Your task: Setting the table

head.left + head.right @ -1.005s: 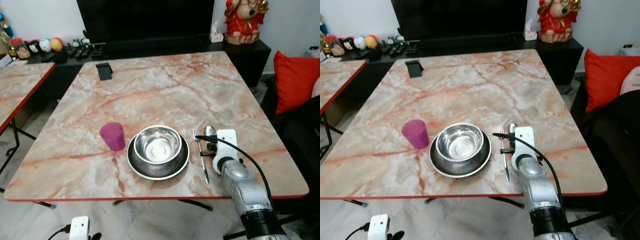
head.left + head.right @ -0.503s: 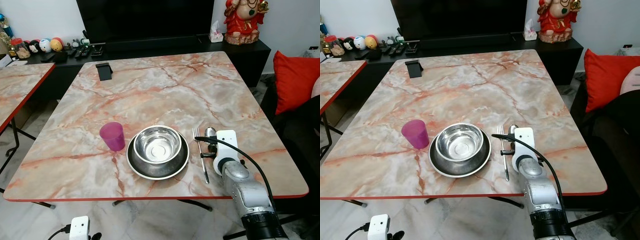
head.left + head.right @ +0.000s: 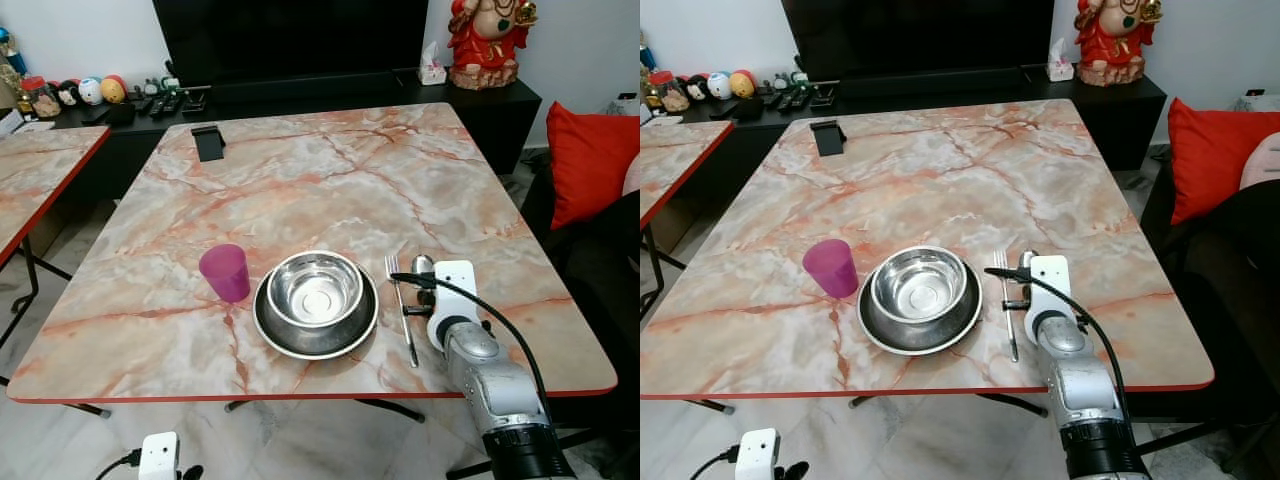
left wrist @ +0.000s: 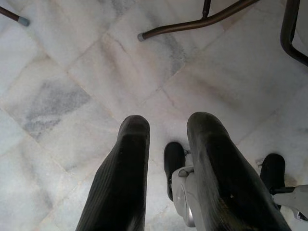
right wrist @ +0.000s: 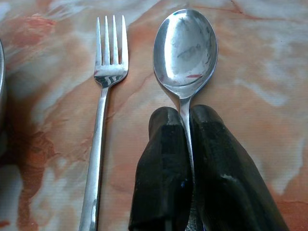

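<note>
On the counter (image 3: 330, 170) before me the place setting is nearly whole: a steel bowl (image 3: 316, 288) sits in a dark plate (image 3: 268, 325), a pink cup (image 3: 226, 272) stands just beside the plate on its left, and a fork (image 3: 400, 305) lies just to the plate's right, tines pointing away from me. My right end effector (image 5: 185, 130) is low over the counter beside the fork, its two fingers (image 5: 161, 159) pinched together on the handle of a spoon (image 5: 186, 48). The spoon lies parallel to the fork and near it, bowl up, and looks to be resting flat on the marble. I judge this to be the close of placing the spoon. Next I should part the fingers gently, so the handle is not dragged or flicked, then draw the arm straight back toward me without brushing the fork. My left end effector (image 4: 166, 163) hangs idle below the counter edge, pointed at the tiled floor (image 4: 72, 72), its fingers apart with nothing between them.
</note>
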`<state>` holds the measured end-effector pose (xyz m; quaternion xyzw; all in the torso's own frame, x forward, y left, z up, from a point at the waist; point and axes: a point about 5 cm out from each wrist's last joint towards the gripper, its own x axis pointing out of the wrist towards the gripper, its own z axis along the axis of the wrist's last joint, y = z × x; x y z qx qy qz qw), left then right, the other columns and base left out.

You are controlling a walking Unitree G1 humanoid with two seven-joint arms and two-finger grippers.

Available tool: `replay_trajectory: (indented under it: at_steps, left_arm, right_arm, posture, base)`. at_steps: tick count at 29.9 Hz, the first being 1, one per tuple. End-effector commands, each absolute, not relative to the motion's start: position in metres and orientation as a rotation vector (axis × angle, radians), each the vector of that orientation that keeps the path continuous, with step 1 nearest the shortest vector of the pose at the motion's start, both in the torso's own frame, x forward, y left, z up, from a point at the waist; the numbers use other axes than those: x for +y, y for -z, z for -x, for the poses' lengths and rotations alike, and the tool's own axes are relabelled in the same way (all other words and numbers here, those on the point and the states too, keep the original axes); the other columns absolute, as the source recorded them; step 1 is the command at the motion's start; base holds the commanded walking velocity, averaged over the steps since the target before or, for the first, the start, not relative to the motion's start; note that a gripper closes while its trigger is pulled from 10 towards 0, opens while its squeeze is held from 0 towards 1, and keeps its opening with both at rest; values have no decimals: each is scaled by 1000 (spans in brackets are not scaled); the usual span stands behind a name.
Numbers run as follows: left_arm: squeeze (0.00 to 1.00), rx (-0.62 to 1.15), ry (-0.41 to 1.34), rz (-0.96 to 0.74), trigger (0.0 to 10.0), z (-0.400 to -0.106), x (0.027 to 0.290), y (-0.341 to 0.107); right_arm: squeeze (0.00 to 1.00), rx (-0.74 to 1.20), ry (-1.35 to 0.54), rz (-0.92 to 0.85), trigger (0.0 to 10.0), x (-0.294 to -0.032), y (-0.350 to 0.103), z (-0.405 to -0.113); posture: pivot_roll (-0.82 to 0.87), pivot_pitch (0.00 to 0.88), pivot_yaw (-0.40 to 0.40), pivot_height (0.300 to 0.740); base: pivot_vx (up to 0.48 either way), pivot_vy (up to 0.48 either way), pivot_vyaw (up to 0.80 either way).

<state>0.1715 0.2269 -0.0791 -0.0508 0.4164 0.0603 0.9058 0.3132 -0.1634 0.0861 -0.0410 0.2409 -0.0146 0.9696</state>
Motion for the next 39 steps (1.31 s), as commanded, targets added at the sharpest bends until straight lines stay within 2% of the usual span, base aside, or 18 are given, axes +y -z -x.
replay_trajectory:
  at_steps: [1, 15, 16, 28, 36, 37, 39]
  left_arm:
    - [0, 869, -143, 113, 10000, -170, 231, 79]
    - [0, 870, -144, 109, 10000, -169, 231, 79]
    - [0, 869, -145, 110, 10000, -169, 231, 79]
    - [0, 868, -145, 107, 10000, -170, 232, 79]
    - [0, 868, -146, 105, 10000, -170, 232, 79]
    - [0, 868, -145, 104, 10000, -170, 232, 79]
    - [0, 868, -145, 104, 10000, -170, 232, 79]
  right_arm:
    - [16, 501, 34, 69, 10000, -162, -83, -311]
    - [20, 501, 29, 63, 10000, -160, -83, -311]
    - [184, 501, 28, 62, 10000, -160, -83, -311]
    - [180, 503, 22, 65, 10000, -159, -82, -311]
    - [251, 502, 14, 60, 10000, -157, -82, -311]
    - [875, 502, 13, 60, 10000, -157, -82, -311]
    - [855, 502, 14, 61, 10000, -157, -82, -311]
  posture:
    - [-125, 0, 104, 740]
    - [-125, 0, 105, 740]
    - [-124, 0, 106, 740]
    - [-122, 0, 107, 740]
    - [-122, 0, 108, 740]
    - [-122, 0, 108, 740]
    - [-122, 0, 108, 740]
  base:
    - [0, 0, 0]
    - [0, 0, 0]
    - [0, 0, 0]
    - [0, 0, 0]
    - [0, 0, 0]
    - [0, 0, 0]
    - [0, 0, 0]
